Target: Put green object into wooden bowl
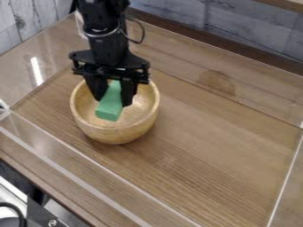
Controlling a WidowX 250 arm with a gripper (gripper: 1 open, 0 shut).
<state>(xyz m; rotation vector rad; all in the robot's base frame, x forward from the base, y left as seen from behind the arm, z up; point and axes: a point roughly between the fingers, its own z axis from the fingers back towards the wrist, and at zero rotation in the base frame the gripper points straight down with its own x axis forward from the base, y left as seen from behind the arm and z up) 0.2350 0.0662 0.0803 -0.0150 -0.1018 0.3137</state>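
The black robot gripper (pixel 109 86) is pointing straight down over the round, light tan wooden bowl (pixel 115 113) and is clamping the long, matte green rectangular block (pixel 110 100) between its two fingers, its jaws standing partly apart around the bar's width. The block is hanging steeply tilted, its upper end caught in the gripper and its lower end reaching down inside the bowl's hollow; whether that lower end is touching the bowl's floor cannot be told from this view. The step in hand looks to be the release, and doing it well probably means bringing the lower end down to rest on the wood before letting go, so that the bar is tipping over gently inside the hollow rather than dropping and bouncing out over the rim. Opening slowly and then rising straight up should be keeping the fingers from dragging the block or nudging the thick wall. The bowl is sitting on a brown, wood-grain table (pixel 213 124), whose surface is giving off a soft sheen and is edged by low clear plastic walls (pixel 142 206). Behind the table, pale grey weathered planks (pixel 254 31) are forming the backdrop.
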